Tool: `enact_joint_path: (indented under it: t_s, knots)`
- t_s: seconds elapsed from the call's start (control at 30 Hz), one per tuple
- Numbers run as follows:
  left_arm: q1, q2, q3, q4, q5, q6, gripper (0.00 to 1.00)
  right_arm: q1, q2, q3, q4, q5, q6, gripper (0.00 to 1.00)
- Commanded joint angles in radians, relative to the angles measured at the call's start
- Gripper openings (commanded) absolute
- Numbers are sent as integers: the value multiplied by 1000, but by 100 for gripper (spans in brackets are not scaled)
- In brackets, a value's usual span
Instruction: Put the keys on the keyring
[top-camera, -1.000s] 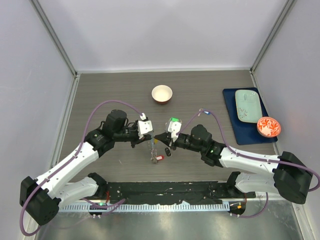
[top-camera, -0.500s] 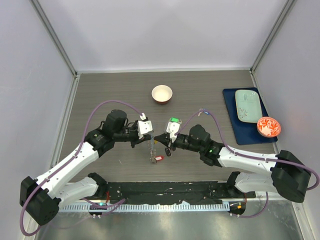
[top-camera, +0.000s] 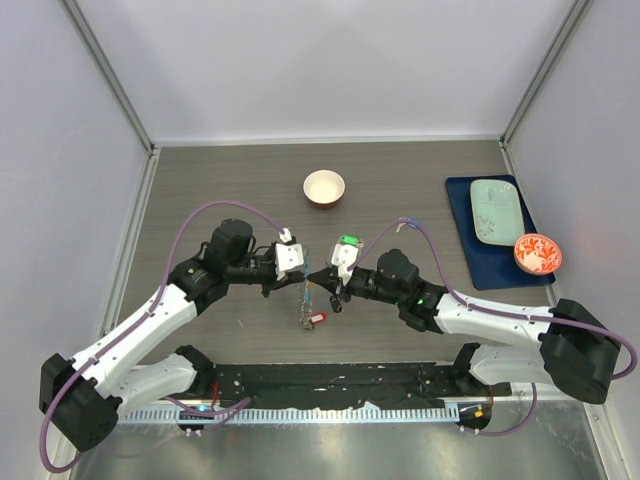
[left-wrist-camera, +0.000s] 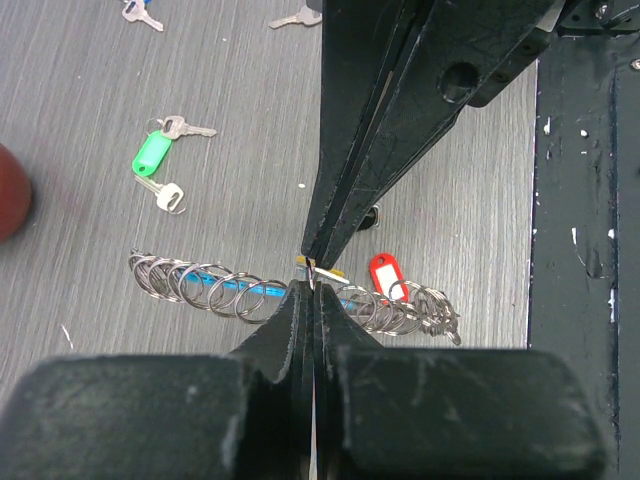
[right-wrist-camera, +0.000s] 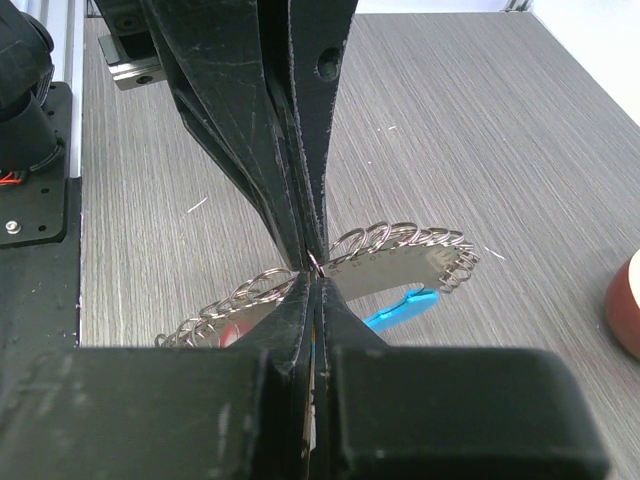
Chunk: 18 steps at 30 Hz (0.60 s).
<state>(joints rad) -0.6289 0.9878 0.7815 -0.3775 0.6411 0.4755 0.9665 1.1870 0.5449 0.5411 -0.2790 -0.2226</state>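
Pinching the keyring tip to tip by its wire and holding it up above the grained grey table (left-wrist-camera: 80, 330), the left gripper (left-wrist-camera: 312, 297) and right gripper (right-wrist-camera: 313, 280) are risking its thin, slick silvery loops slipping free, while a green-tagged key (left-wrist-camera: 152, 157) is lying beyond the keyring.

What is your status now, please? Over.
Left gripper shut, right gripper shut, tip to tip, holding up keyring by its wire. Green-tagged key loose on table. No obstacle seen.

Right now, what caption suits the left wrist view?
Left gripper and right gripper meet tip to tip, jaws shut on the keyring's wire; green-tagged key beyond.
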Motion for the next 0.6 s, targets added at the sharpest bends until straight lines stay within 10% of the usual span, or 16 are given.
enact_joint_path:
  t_s: [0.0, 0.57]
  knots:
    - [-5, -34, 41, 43, 62, 8, 0, 1, 5, 38, 40, 21, 8, 1]
    - [-5, -124, 93, -146, -428, -63, 0, 0, -130, 125, -459, 234, 161, 1]
